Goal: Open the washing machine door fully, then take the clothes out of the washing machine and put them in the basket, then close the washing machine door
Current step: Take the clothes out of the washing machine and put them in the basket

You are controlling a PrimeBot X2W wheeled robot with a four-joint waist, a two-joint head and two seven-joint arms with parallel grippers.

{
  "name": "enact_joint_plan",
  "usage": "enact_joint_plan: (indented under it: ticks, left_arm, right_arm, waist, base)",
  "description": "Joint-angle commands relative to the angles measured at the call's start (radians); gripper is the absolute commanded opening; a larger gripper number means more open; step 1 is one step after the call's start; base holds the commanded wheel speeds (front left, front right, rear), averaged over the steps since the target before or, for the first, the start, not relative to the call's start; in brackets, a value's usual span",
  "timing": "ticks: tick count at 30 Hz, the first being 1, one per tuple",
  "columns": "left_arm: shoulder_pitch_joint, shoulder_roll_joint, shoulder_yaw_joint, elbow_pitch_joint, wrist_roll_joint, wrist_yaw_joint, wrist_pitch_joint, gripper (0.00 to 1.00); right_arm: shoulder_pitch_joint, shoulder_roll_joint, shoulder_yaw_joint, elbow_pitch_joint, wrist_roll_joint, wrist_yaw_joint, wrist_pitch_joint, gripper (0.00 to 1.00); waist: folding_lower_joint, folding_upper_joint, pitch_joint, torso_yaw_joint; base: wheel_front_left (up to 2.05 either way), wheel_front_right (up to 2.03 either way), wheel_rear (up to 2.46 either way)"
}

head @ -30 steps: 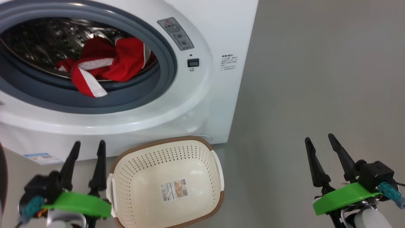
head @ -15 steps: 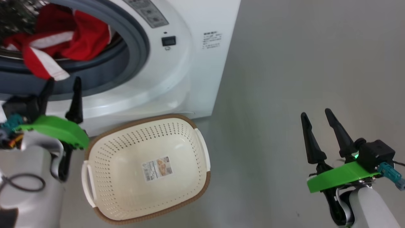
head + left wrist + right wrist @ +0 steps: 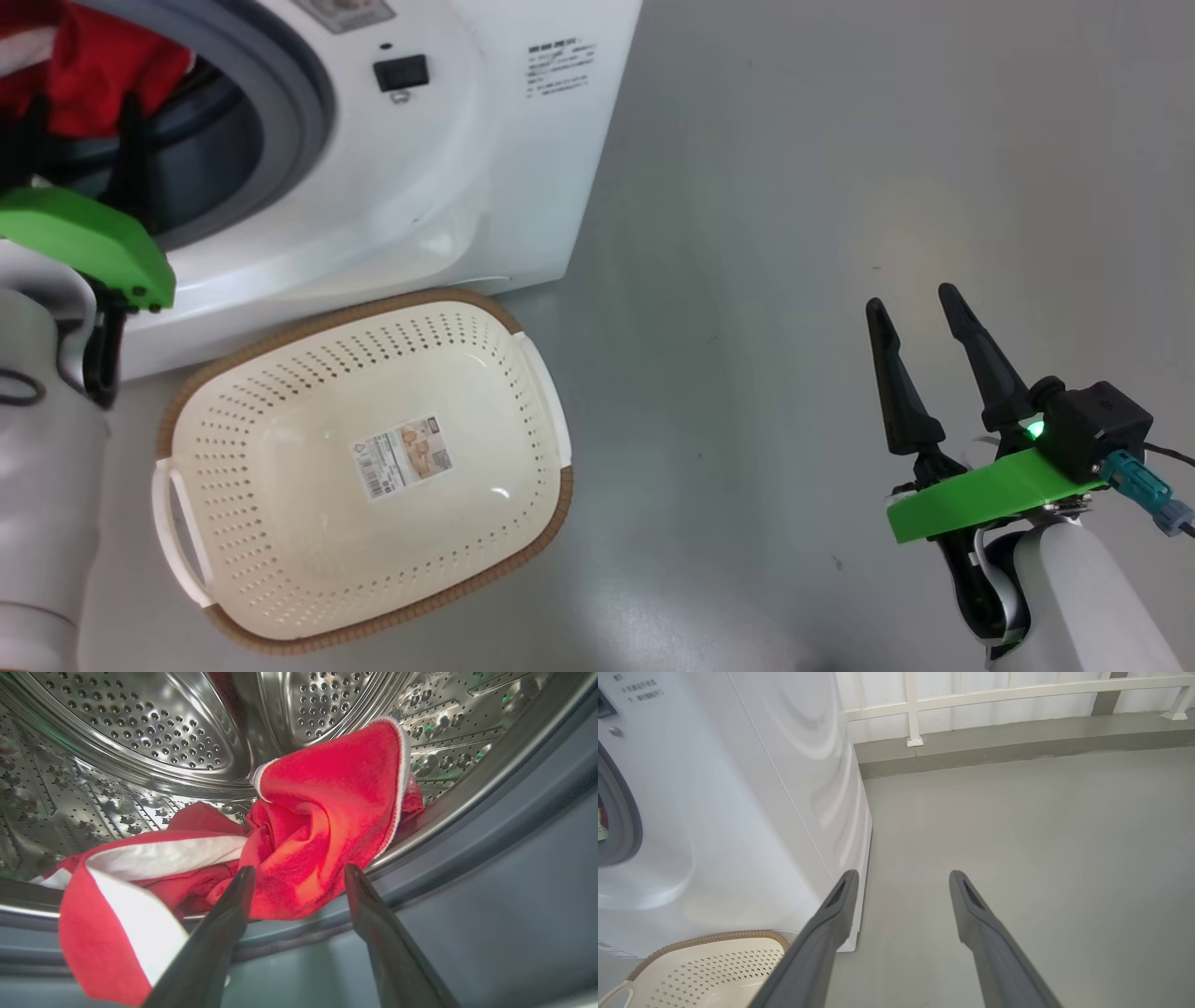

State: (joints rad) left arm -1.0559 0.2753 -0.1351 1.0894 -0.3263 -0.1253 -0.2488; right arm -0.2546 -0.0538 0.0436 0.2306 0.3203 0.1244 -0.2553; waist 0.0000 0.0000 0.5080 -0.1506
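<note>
The washing machine [image 3: 439,187] stands at the upper left with its mouth uncovered; the washing machine door is out of view. The clothes [image 3: 322,812], red fabric with white stripes, lie on the drum's lower lip and hang over the grey gasket [image 3: 514,835]. My left gripper [image 3: 300,870] is open at the mouth, and a red fold sits just beyond its tips. In the head view the left gripper [image 3: 79,126] is in front of the clothes [image 3: 93,65]. The cream basket [image 3: 280,532] sits on the floor below the opening. My right gripper [image 3: 910,299] hangs open over bare floor, holding nothing.
Grey floor [image 3: 794,187] stretches right of the machine. A low kerb and white railing [image 3: 971,700] run along the far side. The basket's brown rim [image 3: 710,939] touches the machine's base.
The head camera has swung, shifting the whole picture left and up. My left gripper has moved from beside the basket to the drum's mouth. The right gripper has shifted slightly.
</note>
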Motion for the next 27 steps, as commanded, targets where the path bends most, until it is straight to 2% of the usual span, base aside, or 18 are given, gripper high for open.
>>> enact_joint_plan:
  ticks: [1,16,18,20,22,27]
  left_arm:
    - [-0.036,0.062,0.001,0.008,0.016,-0.005,-0.01,1.0]
    - [-0.109,0.091,-0.051,0.117,0.05,-0.005,-0.013,1.0]
    - [-0.113,0.092,-0.052,0.123,0.05,-0.005,-0.013,0.49]
    - [-0.115,0.093,-0.056,0.132,0.051,-0.004,-0.013,0.32]
    - [-0.117,0.094,-0.059,0.136,0.053,-0.002,-0.013,0.02]
    - [-0.116,0.081,-0.045,0.106,0.041,0.014,-0.013,0.0]
  right_arm:
    - [-0.011,0.003,0.026,-0.023,0.005,0.006,-0.006,1.0]
    - [-0.023,0.003,0.071,-0.021,0.04,0.006,-0.006,1.0]
    - [-0.022,0.003,0.072,-0.02,0.042,0.006,-0.006,1.0]
    - [-0.021,0.003,0.073,-0.02,0.043,0.006,-0.006,1.0]
    - [-0.021,0.003,0.073,-0.02,0.044,0.006,-0.006,1.0]
    - [-0.019,0.003,0.064,-0.02,0.044,0.006,-0.006,1.0]
  waist:
    - [0.0,0.0,0.016,-0.016]
    - [0.0,0.0,0.022,-0.048]
    - [0.0,0.0,0.021,-0.051]
    - [0.0,0.0,0.018,-0.054]
    - [0.0,0.0,0.016,-0.056]
    - [0.0,0.0,0.01,-0.049]
  base:
    - [0.0,0.0,0.0]
    - [0.0,0.0,0.0]
    - [0.0,0.0,0.0]
    - [0.0,0.0,0.0]
    - [0.0,0.0,0.0]
    - [0.0,0.0,0.0]
